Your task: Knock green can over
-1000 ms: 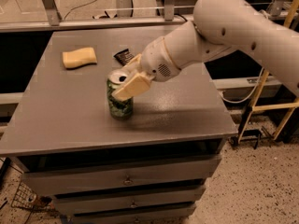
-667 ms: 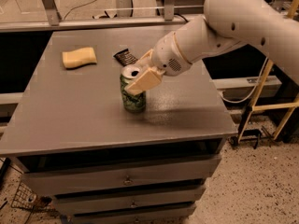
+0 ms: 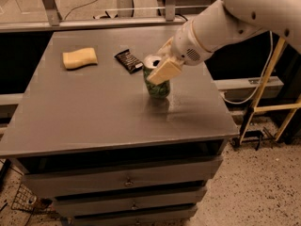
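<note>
The green can [image 3: 159, 89] is held upright just above the grey table [image 3: 94, 112], right of centre; its silver top shows beside the fingers. My gripper [image 3: 157, 67] comes in from the upper right on a white arm. It straddles the can's upper half: one cream finger [image 3: 163, 71] lies across the can's front and the other sits behind it. The gripper is shut on the can.
A yellow sponge [image 3: 80, 59] lies at the table's back left. A black snack wrapper [image 3: 129, 60] lies just left of and behind the can. The table's right edge is well away from the can. Drawers sit below the tabletop, and yellow frame legs [image 3: 263, 108] stand to the right.
The gripper has carried the upright can to the right and toward the back of the table, closer to the black wrapper. The sponge and wrapper have not moved.
</note>
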Controlling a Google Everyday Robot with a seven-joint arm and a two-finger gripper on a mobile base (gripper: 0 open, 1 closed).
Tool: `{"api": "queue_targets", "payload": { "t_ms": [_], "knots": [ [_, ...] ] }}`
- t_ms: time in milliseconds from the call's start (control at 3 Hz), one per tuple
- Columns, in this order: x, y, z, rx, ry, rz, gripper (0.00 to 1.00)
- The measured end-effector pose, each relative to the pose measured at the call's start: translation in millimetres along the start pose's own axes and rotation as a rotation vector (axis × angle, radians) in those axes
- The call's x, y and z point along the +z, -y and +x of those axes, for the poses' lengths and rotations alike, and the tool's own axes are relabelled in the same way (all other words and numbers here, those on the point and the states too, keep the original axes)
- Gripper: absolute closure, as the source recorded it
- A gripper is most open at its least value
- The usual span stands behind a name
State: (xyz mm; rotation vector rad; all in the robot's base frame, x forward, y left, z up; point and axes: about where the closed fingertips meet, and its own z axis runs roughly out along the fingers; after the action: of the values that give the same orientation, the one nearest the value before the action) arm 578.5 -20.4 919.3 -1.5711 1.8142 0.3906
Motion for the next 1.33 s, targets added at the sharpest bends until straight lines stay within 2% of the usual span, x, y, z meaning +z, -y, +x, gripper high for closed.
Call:
{"api": "queue_targets", "payload": {
  "t_ms": [333, 667, 1000, 1333],
  "knots": [
    [-17.1, 6.2, -2.5, -0.084, -0.094, 0.084, 1.0],
    [-22.6, -2.3, -11.2, -0.239, -0.209, 0.109, 1.0],
    [-20.8, -18.5, -20.3, -0.424, -0.308, 0.066, 1.0],
    [-10.4, -39.5, -27.4, -0.584, -0.363, -0.024, 1.0]
  ]
}}
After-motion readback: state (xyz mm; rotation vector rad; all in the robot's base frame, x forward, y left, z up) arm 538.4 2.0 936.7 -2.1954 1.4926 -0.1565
